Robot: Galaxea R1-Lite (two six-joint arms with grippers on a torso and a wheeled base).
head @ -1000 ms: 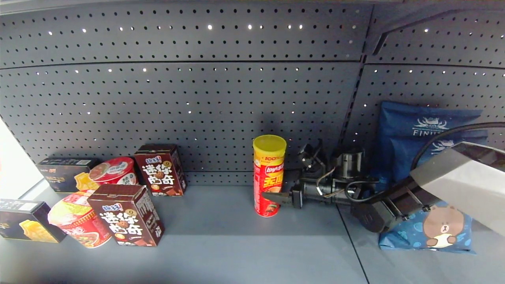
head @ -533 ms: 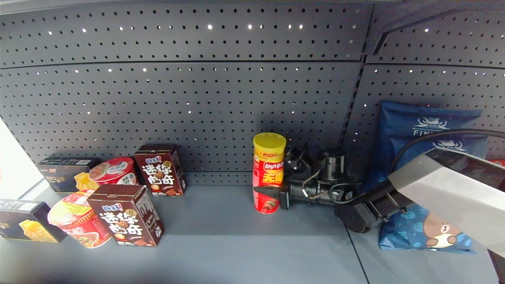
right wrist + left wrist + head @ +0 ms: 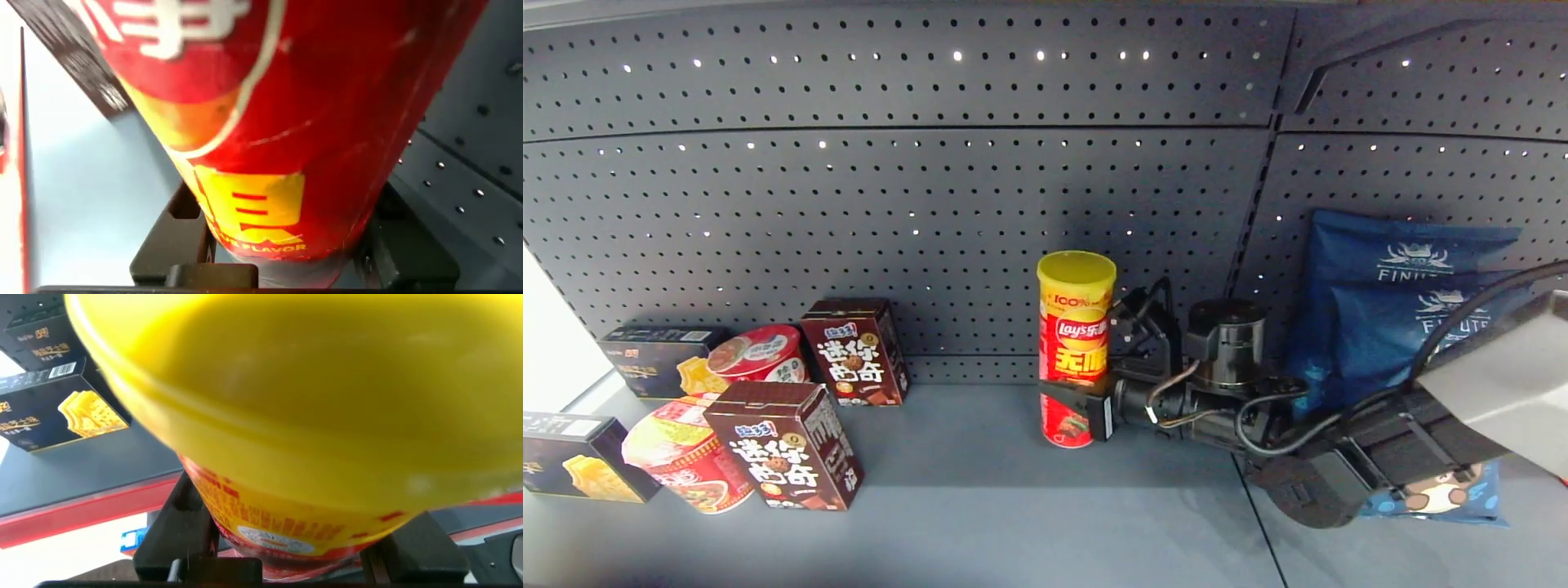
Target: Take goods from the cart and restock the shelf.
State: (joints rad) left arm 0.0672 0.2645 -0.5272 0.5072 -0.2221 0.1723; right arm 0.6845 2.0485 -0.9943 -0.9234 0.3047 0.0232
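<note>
Right gripper (image 3: 1072, 402): clamped on the lower body of the chips can (image 3: 1076, 327). The can is upright at the middle of the shelf (image 3: 980, 506), far side, close to the pegboard panel (image 3: 931, 204), with its yellow lid closed. Whether its base touches the shelf cannot be told.

Left gripper (image 3: 286, 543): clamped on a yellow-lidded red container (image 3: 327, 392); black boxes (image 3: 61, 416) lie beyond it.

Shelf, left: two brown boxes (image 3: 784, 445) and noodle cups (image 3: 686, 453) standing upright, lids sealed.

Shelf, right: blue bags (image 3: 1405, 278) against the panel.

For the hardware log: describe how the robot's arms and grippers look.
The right gripper is black with flat black jaws, a dark cylindrical joint behind, looped black cables and a boxy silver-grey forearm. The left gripper shows matte black jaws.
</note>
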